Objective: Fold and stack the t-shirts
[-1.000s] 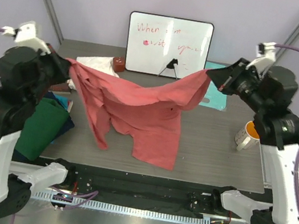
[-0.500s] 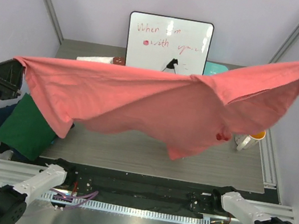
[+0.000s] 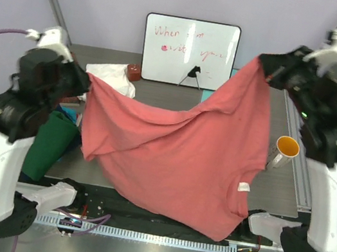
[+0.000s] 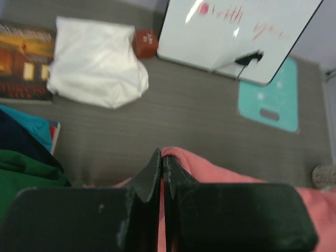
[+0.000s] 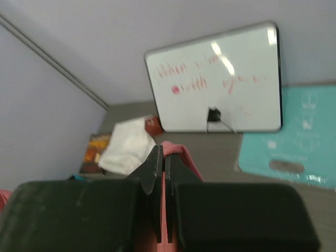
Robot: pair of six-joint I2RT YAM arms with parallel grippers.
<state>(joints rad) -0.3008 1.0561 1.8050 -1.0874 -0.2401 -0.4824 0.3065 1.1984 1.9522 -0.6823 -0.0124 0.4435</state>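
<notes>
Pink t-shirt point(image 3: 182, 161), flung wide moments ago, now sags before the whiteboard point(image 3: 189, 51), left fingers point(image 4: 150, 174) and right fingers point(image 5: 153, 169) clenching it; lay-down likely next.

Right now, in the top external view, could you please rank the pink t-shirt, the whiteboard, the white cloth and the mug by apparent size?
1. pink t-shirt, held up nearer the camera
2. whiteboard
3. white cloth
4. mug, not far behind the cloth
</notes>
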